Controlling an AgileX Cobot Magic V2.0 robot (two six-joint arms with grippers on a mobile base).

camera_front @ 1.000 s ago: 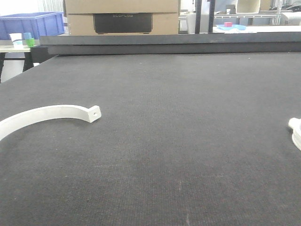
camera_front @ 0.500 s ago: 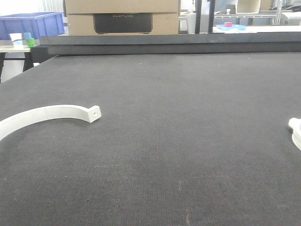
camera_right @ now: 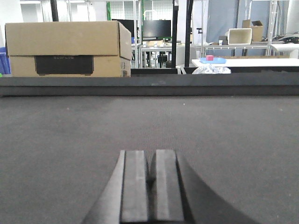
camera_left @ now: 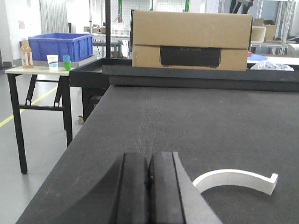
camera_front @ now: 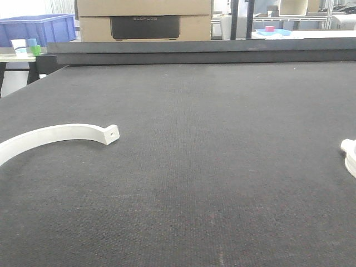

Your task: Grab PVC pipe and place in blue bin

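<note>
The PVC pipe [camera_front: 53, 135] is a thin white arc lying flat on the dark table at the left, its squared end with a small hole pointing right. In the left wrist view the PVC pipe [camera_left: 236, 179] lies just right of my left gripper [camera_left: 150, 158], which is shut with nothing in it. The blue bin [camera_left: 61, 45] stands behind a small side table beyond the table's left edge, and the blue bin [camera_front: 39, 28] shows at the far left of the front view. My right gripper [camera_right: 151, 156] is shut and empty over bare mat.
A cardboard box [camera_front: 144, 20] stands behind the table's raised back rail [camera_front: 200, 51]. Cups and a bottle [camera_left: 26, 52] stand beside the bin. Another white fitting [camera_front: 349, 156] lies at the table's right edge. Floor drops off past the left edge [camera_left: 42, 135].
</note>
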